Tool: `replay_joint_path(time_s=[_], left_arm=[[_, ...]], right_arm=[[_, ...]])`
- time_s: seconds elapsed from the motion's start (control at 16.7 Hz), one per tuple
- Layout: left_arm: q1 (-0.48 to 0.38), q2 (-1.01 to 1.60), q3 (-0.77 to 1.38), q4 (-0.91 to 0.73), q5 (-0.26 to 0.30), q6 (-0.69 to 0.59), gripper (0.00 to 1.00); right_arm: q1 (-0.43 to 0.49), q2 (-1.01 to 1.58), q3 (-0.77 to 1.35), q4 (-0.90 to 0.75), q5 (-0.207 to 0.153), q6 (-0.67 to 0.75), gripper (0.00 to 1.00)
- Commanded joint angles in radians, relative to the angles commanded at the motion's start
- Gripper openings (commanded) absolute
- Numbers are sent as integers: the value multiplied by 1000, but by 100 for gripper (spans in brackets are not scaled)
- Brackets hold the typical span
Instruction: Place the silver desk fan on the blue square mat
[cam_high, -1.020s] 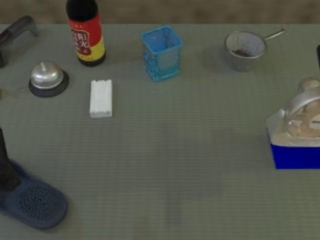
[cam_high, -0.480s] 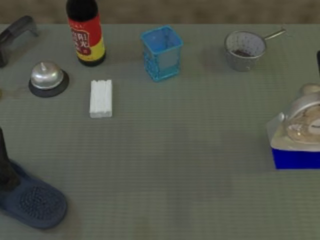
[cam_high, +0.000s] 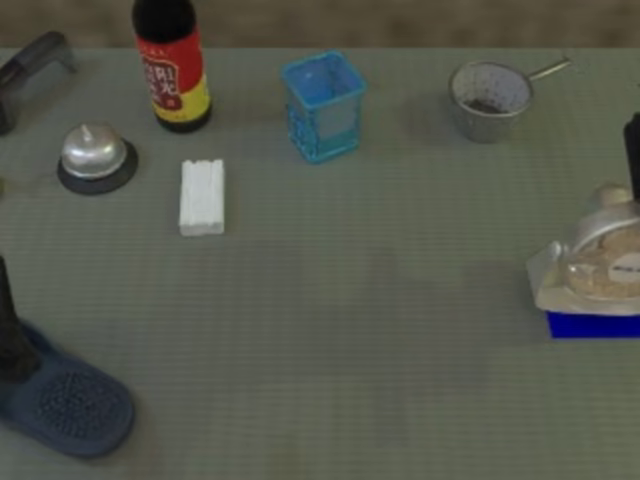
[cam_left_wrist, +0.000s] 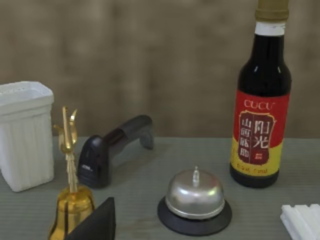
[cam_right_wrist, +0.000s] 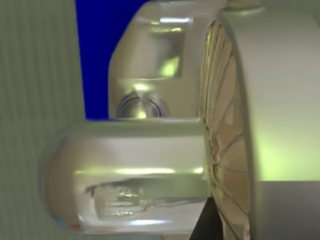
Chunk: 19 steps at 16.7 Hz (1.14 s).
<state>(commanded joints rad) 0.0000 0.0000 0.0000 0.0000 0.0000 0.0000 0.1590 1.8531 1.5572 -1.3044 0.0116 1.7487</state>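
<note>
We saw a chrome fan (cam_high: 600, 262) with tan grille on a deep-blue mat (cam_high: 592, 324), over grey-green table (cam_high: 350, 300).

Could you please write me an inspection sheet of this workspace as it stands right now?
Surface: grey-green table, ribbed texture.
Job's things: silver desk fan at the right edge, over the blue square mat; only the mat's near strip shows.
Clutter: sauce bottle, dome bell, white block, light-blue mesh cup, strainer, black scanner, blue slipper-like item, golden bell, white ribbed bin.
Grippers: right gripper close against the fan; left arm parked at the left edge.
Cables: nothing seen.
Surroundings: plain brown backdrop.
</note>
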Motion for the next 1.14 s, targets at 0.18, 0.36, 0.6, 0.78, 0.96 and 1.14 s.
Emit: replay_joint_path(time_s=[0.18,0.36,0.6,0.78,0.96,1.14], left_arm=[[0,0,0,0,0,0,100],[0,0,0,0,0,0,100],[0,0,0,0,0,0,100],[0,0,0,0,0,0,100],[0,0,0,0,0,0,100],[0,0,0,0,0,0,100]], right_arm=[[0,0,0,0,0,0,23],[0,0,0,0,0,0,45],[0,0,0,0,0,0,75],[0,0,0,0,0,0,98],[0,0,0,0,0,0,100],[0,0,0,0,0,0,100]])
